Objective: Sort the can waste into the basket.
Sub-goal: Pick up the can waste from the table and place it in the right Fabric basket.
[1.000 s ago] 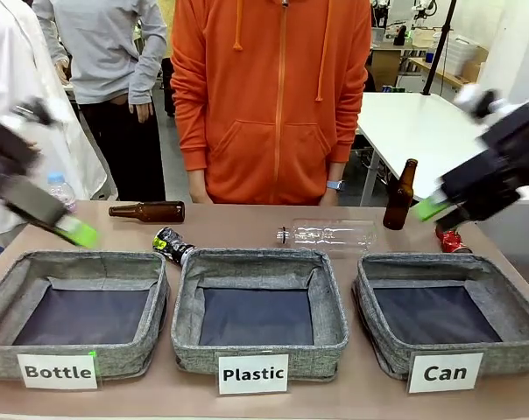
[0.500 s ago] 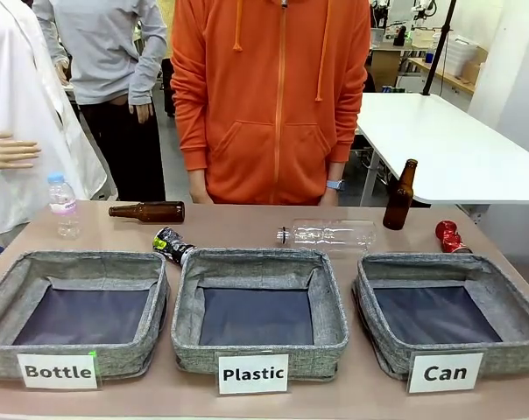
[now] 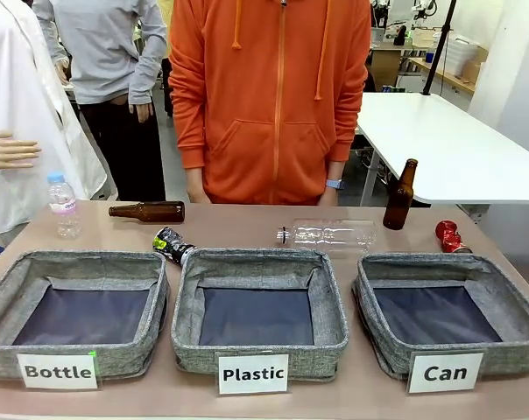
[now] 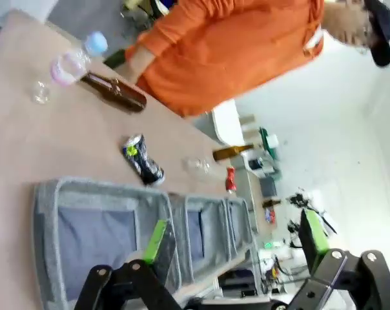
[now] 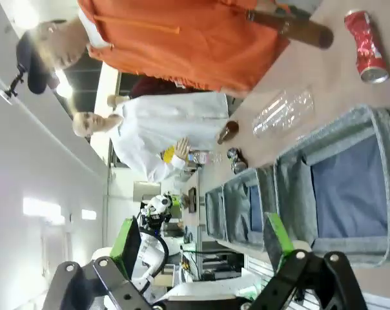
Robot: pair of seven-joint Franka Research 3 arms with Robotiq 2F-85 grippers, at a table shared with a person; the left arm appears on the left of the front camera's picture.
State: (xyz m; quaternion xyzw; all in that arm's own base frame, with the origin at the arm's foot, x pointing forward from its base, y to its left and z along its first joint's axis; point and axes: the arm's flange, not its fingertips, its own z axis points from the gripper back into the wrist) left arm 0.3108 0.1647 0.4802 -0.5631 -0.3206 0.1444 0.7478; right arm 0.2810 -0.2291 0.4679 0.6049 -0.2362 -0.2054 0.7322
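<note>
Metal crumpled: dark can (image 3: 172, 245), red can (image 3: 448, 236); left pincer (image 4: 235, 236), right pincer (image 5: 201, 240) released.

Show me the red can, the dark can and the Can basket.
Red can (image 3: 448, 236): front view, middle of its crushed body.
Dark can (image 3: 172, 245): front view, middle of its printed side.
Can basket (image 3: 513, 357): front view, front wall near its right end.

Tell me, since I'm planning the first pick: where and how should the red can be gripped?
Probably across its crushed middle, coming straight down from above. The red can lies on its side on the table behind the Can basket, both long sides free; the upright brown bottle stands clear to its left.
</note>
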